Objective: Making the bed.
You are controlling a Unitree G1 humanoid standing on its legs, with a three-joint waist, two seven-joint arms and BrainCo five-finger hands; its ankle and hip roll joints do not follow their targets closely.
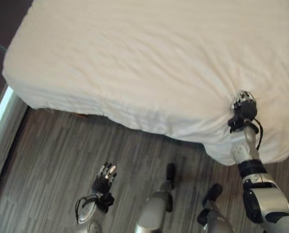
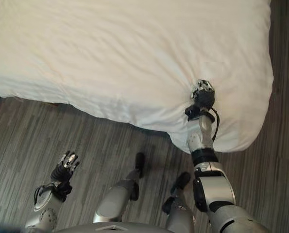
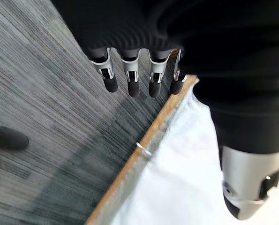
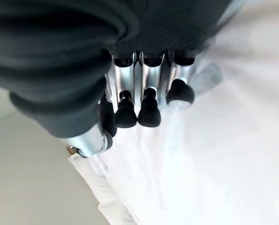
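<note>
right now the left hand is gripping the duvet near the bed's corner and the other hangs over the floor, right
Not quite: the right hand is the one curled into the duvet near the bed's corner, as the left eye view shows. The left hand hangs over the floor with straight fingers, holding nothing.

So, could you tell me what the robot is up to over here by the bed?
It is making the bed. The right hand is on the white duvet near the corner at the robot's right, fingers curled into the cloth, which puckers into creases around them. The left hand hangs low over the wood-look floor with its fingers straight, holding nothing. The duvet covers the top of the bed and drapes over the near edge, lightly wrinkled, and its corner bulges down past the right arm.
</note>
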